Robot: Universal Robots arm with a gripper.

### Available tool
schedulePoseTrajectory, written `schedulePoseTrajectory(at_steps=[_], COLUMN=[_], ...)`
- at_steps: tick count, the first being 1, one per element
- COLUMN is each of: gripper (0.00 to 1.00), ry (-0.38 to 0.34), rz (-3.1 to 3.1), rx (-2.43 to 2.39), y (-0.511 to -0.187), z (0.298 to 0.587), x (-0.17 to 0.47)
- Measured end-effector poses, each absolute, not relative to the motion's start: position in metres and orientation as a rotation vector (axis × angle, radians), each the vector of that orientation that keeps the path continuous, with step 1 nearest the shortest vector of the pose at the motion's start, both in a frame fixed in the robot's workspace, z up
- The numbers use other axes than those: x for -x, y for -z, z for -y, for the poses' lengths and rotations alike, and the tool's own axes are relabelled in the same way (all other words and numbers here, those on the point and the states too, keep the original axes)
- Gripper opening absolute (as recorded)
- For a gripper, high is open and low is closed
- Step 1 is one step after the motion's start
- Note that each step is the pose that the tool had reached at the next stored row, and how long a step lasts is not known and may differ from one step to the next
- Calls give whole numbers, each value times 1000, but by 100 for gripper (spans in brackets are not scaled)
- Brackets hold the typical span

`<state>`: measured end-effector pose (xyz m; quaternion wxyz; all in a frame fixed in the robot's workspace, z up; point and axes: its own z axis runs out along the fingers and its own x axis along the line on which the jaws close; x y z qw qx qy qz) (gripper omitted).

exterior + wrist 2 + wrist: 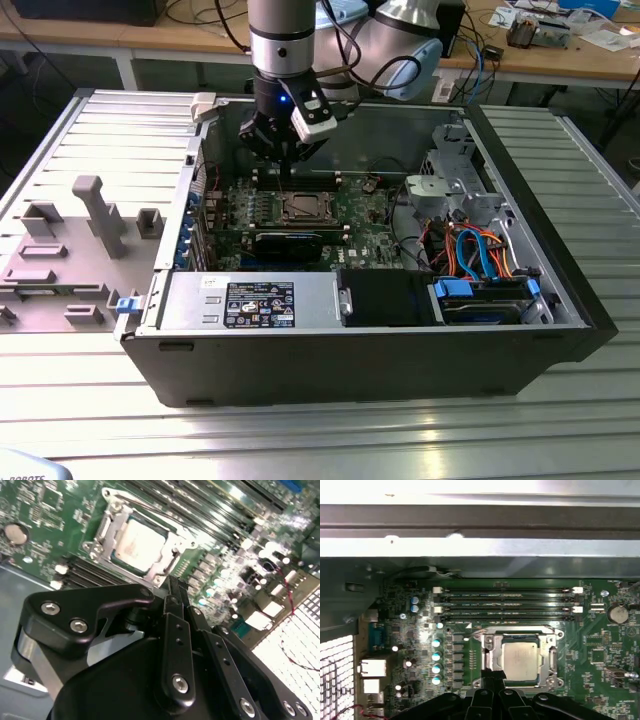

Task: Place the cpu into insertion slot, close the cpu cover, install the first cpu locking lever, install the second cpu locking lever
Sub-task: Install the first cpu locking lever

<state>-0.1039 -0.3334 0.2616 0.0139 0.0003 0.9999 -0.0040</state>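
Note:
The cpu point(520, 656) lies flat in the insertion slot point(489, 641) on the green board, its silver-grey top showing. The cpu cover point(552, 655) is down around it as a metal frame, also seen as the cover point(107, 525) around the cpu point(142, 542) in the second wrist view. A thin wire locking lever point(510, 628) runs along the socket's side toward the memory slots. My gripper point(286, 168) hangs just above the socket point(300, 208), at its edge. Its black fingers point(172, 597) are pressed together with nothing between them, tips point(493, 676) at the frame's rim.
The board sits in an open black computer case point(540, 210). A long black card point(290, 242) and a power supply point(250, 300) lie in front of the socket, a drive cage with cables point(470, 250) at the exterior view's right. Memory slots point(507, 602) and the case wall point(480, 525) lie beyond.

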Motion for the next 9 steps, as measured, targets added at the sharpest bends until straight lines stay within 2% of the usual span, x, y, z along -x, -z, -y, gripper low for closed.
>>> schedulePoseTrajectory(at_steps=[9], gripper=[11], ry=[12], rz=[-3113], rx=[3], y=[-260], z=[333], x=[125])
